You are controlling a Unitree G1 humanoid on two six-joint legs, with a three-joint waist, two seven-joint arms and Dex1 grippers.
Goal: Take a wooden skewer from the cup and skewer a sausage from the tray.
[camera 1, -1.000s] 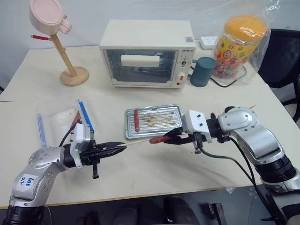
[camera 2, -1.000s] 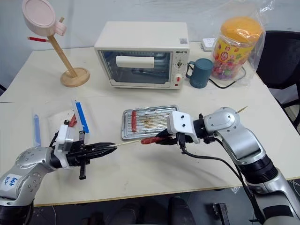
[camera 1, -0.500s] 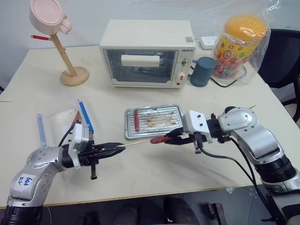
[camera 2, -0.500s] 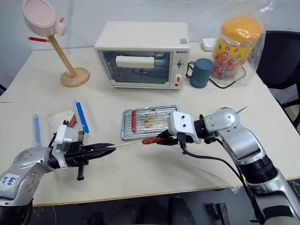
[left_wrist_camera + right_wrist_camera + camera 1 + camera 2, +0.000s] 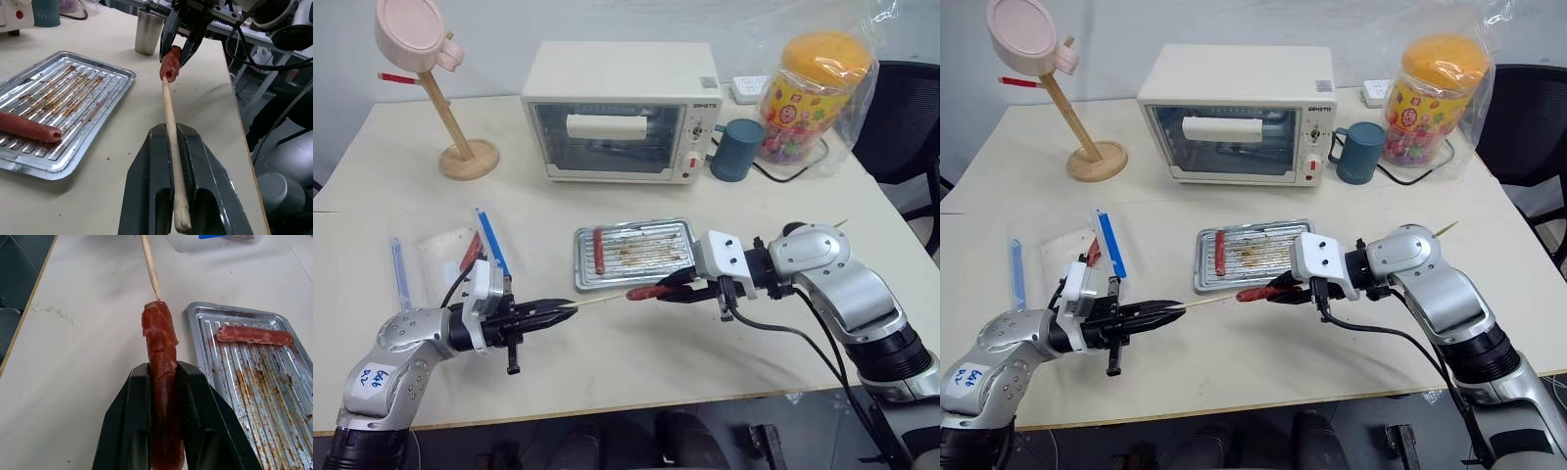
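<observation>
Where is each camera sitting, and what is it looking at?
Head views: from the head, down over the table; both arms show.
Left wrist view: on the left arm, along the left end effector and its wooden skewer towards the cup.
Right wrist view: on the right arm, along the right end effector and its sausage.
Both wrist views share the tray.

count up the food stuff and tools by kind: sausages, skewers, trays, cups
sausages: 2, one held in the right pincer at the skewer tip, one lying on the tray
wooden skewers: 1, held in the left pincer
trays: 1
steel cups: 1
teal mugs: 1
total: 6
</observation>
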